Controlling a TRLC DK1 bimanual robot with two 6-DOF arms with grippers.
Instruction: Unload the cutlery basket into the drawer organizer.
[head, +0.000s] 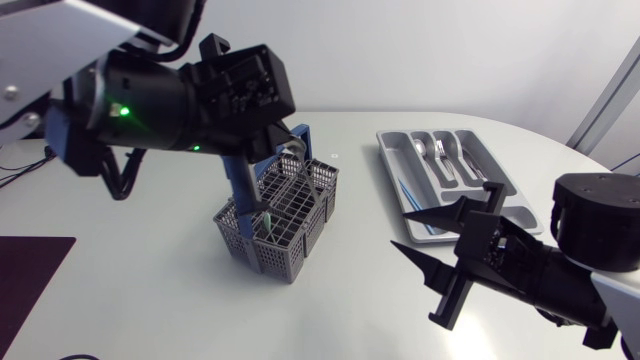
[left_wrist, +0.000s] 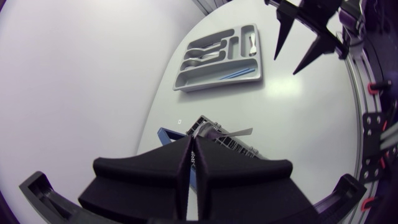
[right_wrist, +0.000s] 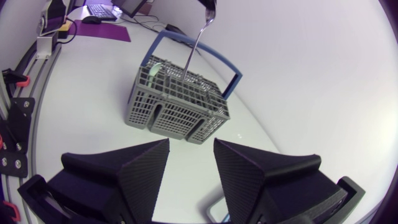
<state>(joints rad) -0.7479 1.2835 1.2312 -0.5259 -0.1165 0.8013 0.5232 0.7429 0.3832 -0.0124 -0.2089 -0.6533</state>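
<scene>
Nearest my lens, left gripper (left_wrist: 193, 138): fingers pinched narrow on a silver cutlery piece (right_wrist: 198, 43) above the grey basket (head: 265, 250), centre of the head view. Left arm (head: 150, 100): enters upper left. Right gripper (head: 398, 228): fingers spread wide, lower right, near the drawer organizer (head: 387, 155), which I see holding spoons (head: 440, 150) at upper right.

The grey mesh cutlery basket (head: 272, 248) stands upright on the white bench (head: 150, 295) with its blue handle raised. A silver utensil (right_wrist: 198, 45) is held above it. Well apart from the basket, the grey drawer organizer (head: 392, 172) lies flat, with silver cutlery (head: 441, 151) in its compartments.
</scene>
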